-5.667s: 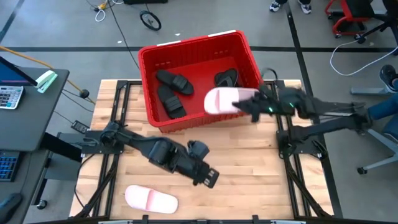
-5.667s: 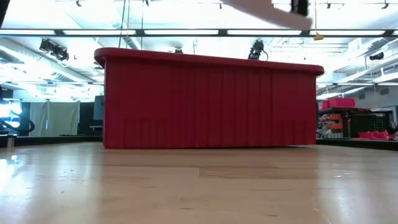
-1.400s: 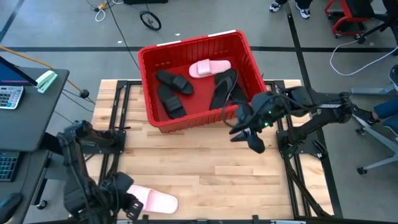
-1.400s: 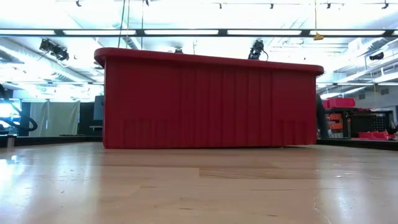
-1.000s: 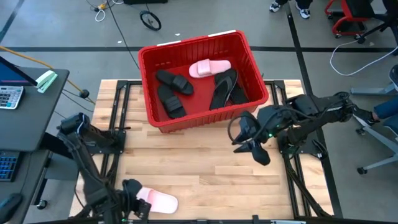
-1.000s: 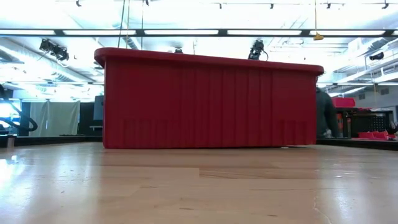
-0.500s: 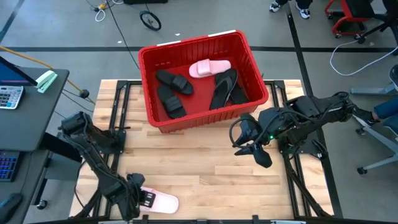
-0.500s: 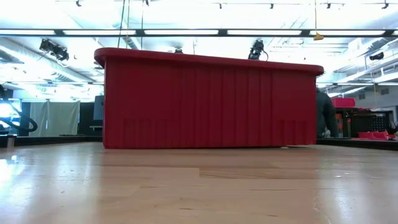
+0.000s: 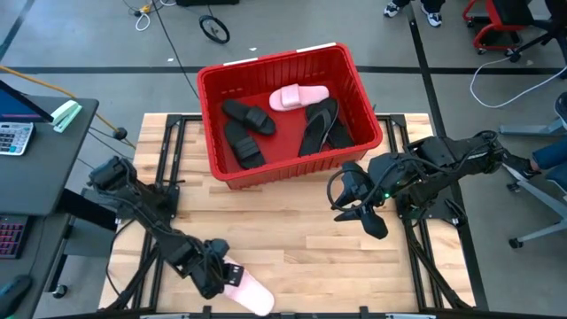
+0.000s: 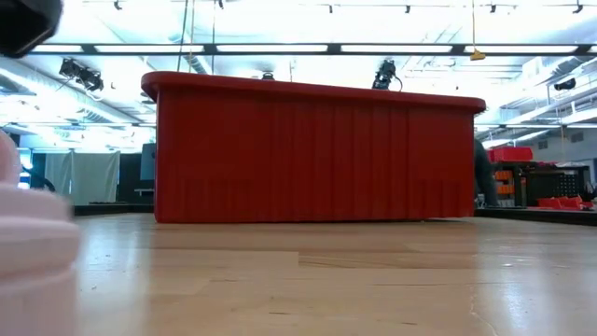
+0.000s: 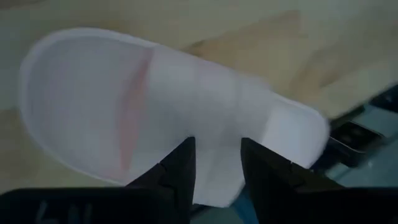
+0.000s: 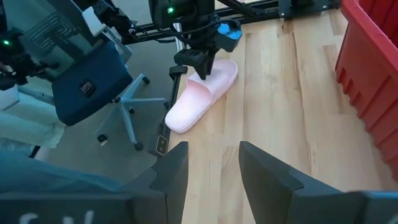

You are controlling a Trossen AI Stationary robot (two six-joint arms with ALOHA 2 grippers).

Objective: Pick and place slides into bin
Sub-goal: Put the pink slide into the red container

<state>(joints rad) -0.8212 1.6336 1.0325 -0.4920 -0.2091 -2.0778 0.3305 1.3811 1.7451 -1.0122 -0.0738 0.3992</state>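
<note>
A pale wooden table (image 9: 292,230) is sitting on a dark metal frame over a grey floor crossed by cables. A dark desk (image 9: 35,164) carrying a calculator (image 9: 13,137) and a pale green stapler-like item (image 9: 66,115) is standing to its left. A red office chair (image 9: 500,19) and a small wheel (image 9: 213,29) are showing beyond; a blue-seated chair (image 12: 96,78) is standing just beside the table.

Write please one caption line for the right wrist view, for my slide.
Left gripper grips the pink slide at the wooden table's edge, red bin alongside.
</note>
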